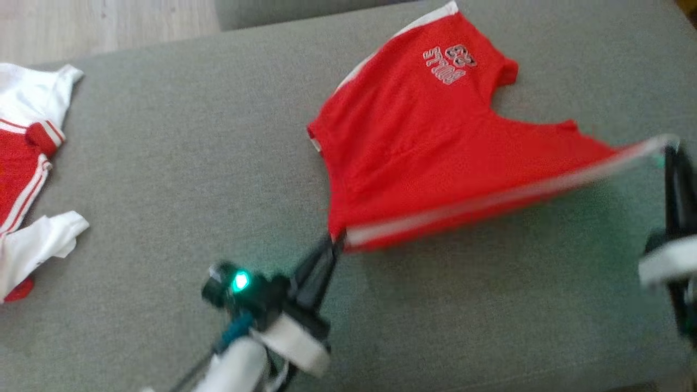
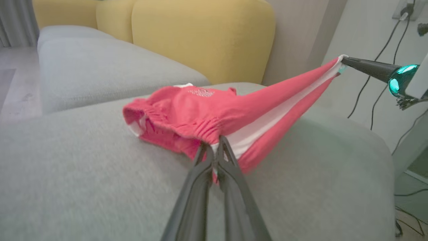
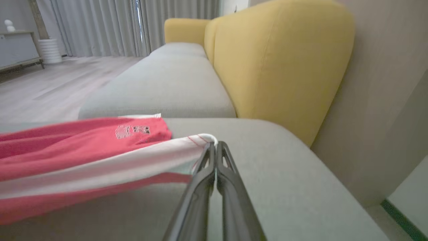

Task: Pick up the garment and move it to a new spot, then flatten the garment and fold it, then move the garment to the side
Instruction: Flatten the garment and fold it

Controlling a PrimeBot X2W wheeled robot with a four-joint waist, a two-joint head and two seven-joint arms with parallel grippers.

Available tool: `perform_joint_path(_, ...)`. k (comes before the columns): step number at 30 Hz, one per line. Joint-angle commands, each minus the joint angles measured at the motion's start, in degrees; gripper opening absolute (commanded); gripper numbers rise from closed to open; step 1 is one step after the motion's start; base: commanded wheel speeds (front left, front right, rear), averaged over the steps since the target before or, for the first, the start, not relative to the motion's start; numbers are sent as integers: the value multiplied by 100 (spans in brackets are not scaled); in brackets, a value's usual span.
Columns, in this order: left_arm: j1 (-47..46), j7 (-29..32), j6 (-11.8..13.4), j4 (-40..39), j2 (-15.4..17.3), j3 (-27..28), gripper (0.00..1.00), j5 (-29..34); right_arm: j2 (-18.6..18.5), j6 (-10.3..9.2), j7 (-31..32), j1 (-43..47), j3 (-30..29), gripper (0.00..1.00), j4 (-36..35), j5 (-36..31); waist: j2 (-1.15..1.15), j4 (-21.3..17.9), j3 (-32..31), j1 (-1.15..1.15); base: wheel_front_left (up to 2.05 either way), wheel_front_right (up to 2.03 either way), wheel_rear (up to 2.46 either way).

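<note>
- Sofa [image 1: 163, 163]: this grey surface carries everything here. Its yellow back [image 3: 284, 67] rises beyond the far end in both wrist views.
- Garment [image 1: 425, 141]: it is red and sits on the right half of the sofa in the head view. Its far part, with the logo, lies on the sofa. Its near edge is raised and pulled taut between our two claws. We judge the flattening step to be in hand, since the cloth is spread but not yet laid down and no fold is made.
- Other clothes [image 1: 27, 179]: a red-and-white heap lies at the sofa's left end, well apart from the garment. We leave it alone.
- Left claw [image 1: 336, 239]: it is closed tight on the garment's near left corner, beside the gathered waistband [image 2: 200, 129].
- Right claw [image 1: 671, 149]: it is pinched closed on the opposite corner, at the end of the white stripe, above the sofa.
- Stripe [image 1: 490, 201]: the white band runs straight from claw to claw, so the tension looks even to us.
  - Next, we think, both claws should come down together under that tension.
  - They should draw the edge a little towards us so the bunched waistband side smooths out.
  - They should let go only once the edge lies on the sofa, because dropping one side first would likely leave a wrinkle.
- Logo [image 1: 449, 62]: it faces up, which gives us a handy check that the cloth lies flat.
</note>
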Motion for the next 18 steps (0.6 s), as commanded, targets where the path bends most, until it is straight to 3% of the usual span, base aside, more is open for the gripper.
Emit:
perform_joint_path(1, -57, -28, -11, -189, 67, 167, 0, 47, -94, -5, 42, 130, -24, 0, -254, 4, 0, 30, -91, 1, 0, 0, 0)
perform_joint_path(9, 903, -28, -32, 17, 131, -65, 0, -93, 339, -5, 702, 1937, -777, 0, -1818, -213, 0, 119, -351, 1, 0, 0, 0)
perform_joint_path(18, 1167, 11, -35, -124, 573, -509, 0, -457, 786, -5, 1367, 3138, -1323, 0, -3265, -456, 0, 301, -489, 1, 0, 0, 0)
